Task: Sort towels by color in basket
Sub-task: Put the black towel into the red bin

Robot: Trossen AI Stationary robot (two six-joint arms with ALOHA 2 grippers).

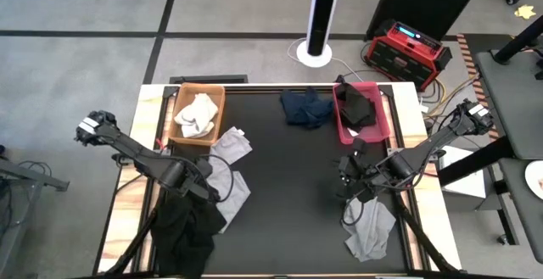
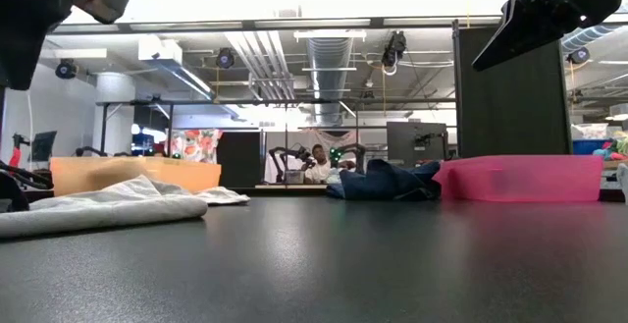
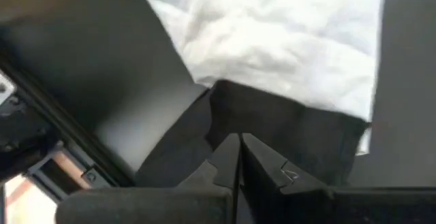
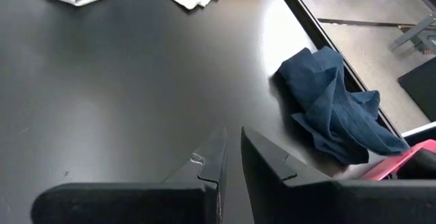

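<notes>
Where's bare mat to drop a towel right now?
Free: the mat's centre, bordered by the navy towel, the light grey towels and the right gripper. Crowded: left side, where grey towels and a black towel pile up; another grey towel fills the near right corner.

black towel (image 1: 182,228) cut off at high view's bottom edge and partly under left arm, grey towel (image 1: 371,231) part hidden by right arm, pink basket (image 4: 409,161) mostly out of right wrist pic, person (image 2: 319,164) in low view too small to tell
</notes>
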